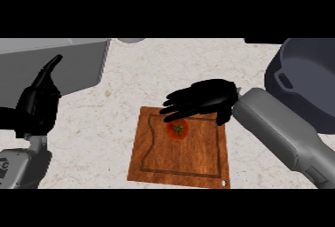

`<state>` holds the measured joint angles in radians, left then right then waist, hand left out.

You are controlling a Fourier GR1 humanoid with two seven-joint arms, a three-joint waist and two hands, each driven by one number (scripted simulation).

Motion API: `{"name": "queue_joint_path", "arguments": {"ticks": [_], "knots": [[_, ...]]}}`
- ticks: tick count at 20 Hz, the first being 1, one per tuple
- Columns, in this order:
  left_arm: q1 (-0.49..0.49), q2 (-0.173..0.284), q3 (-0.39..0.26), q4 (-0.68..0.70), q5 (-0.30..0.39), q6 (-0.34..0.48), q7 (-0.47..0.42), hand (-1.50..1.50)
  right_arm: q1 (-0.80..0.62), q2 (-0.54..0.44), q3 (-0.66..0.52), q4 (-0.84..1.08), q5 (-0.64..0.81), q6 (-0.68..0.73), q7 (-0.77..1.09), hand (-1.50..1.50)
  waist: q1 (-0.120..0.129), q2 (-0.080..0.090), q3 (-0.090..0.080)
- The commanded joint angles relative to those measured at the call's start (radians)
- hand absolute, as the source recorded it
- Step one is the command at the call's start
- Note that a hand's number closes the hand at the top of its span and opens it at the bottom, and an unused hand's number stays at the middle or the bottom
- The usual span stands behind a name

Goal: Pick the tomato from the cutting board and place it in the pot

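Right hand point(200, 99) is over the far end of the cutting board point(180, 150), fingers spread and relaxed, their tips just above the tomato point(178, 129) and grasping nothing. The tomato sits on the board's upper half, stem side up. This looks like the reach before the pick: the fingers need to come down and curl round the fruit. The pot point(304, 84) waits well off to the right. Left hand point(39, 99) rests at the left edge, fingers up and straight
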<state>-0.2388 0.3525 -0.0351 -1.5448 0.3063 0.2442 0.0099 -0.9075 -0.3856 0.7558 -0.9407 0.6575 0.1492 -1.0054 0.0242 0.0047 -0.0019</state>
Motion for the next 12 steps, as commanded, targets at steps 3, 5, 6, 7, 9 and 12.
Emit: {"name": "queue_joint_path", "arguments": {"ticks": [3, 5, 6, 7, 9, 12], "knots": [[-0.013, -0.007, -0.018, -0.051, -0.014, -0.019, 0.043, 0.00, 0.011, 0.072, -0.002, 0.143, 0.072, -0.078, -0.158, -1.50, -0.005, 0.000, 0.003], [-0.003, -0.021, -0.015, -0.040, -0.028, -0.009, 0.025, 0.00, 0.043, 0.095, -0.001, 0.115, 0.077, -0.092, -0.153, -1.50, -0.011, -0.002, 0.002], [-0.069, -0.012, -0.006, 0.011, -0.039, -0.010, 0.029, 0.00, 0.008, 0.104, -0.010, 0.150, 0.073, -0.078, -0.176, -1.50, -0.012, 0.001, 0.002], [0.000, -0.061, -0.025, 0.061, -0.043, -0.027, -0.062, 0.00, -0.002, 0.105, -0.026, 0.140, 0.069, -0.086, -0.182, -1.50, -0.014, 0.001, 0.002], [-0.022, -0.028, -0.011, -0.036, -0.047, 0.010, 0.042, 0.00, 0.079, 0.117, -0.002, 0.079, 0.089, -0.116, -0.145, -1.50, -0.019, -0.004, 0.002], [0.002, -0.023, 0.009, -0.057, -0.031, -0.027, 0.033, 0.00, -0.005, 0.169, -0.051, 0.198, 0.127, -0.113, -0.123, -1.50, -0.008, -0.002, 0.002]]}}
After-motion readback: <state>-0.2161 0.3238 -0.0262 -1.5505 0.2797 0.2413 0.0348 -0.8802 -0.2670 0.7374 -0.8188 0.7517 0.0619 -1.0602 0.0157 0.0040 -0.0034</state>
